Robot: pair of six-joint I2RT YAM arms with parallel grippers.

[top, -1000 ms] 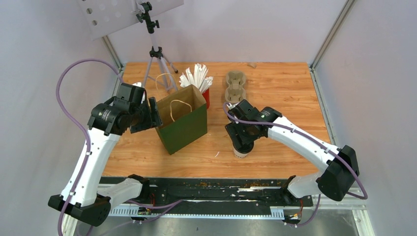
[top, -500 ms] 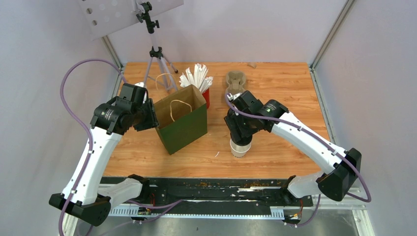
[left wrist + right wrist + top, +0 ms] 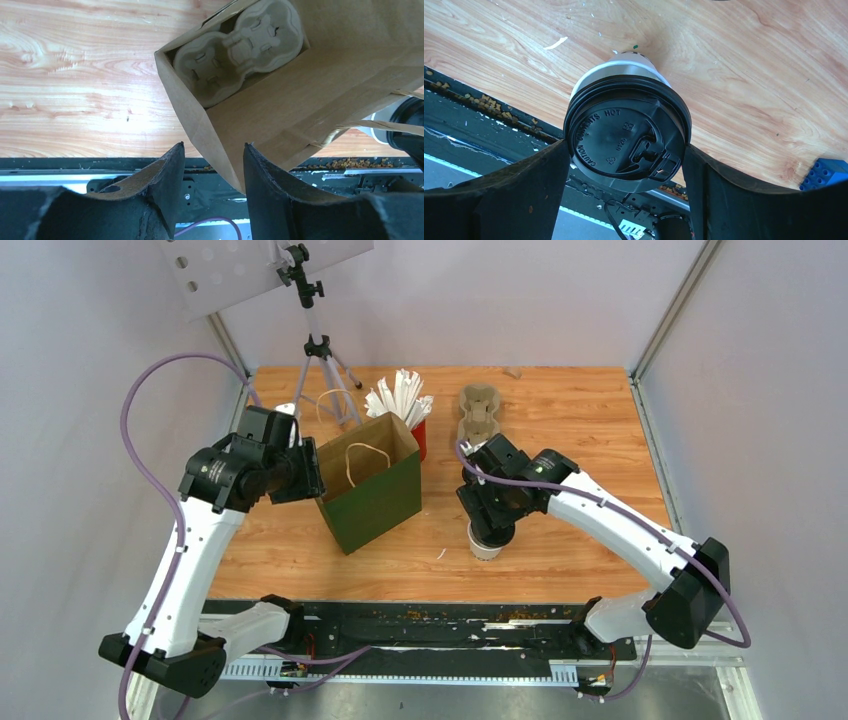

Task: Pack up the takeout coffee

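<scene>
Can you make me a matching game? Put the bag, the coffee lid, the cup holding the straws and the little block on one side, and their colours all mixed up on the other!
Things:
1. paper bag, its outside
2. coffee lid
3. cup holding the straws
4. little block

Colours:
A. red
B. blue
C. green
D. black

Right pairs: 1-C, 2-D, 3-A, 4-B.
</scene>
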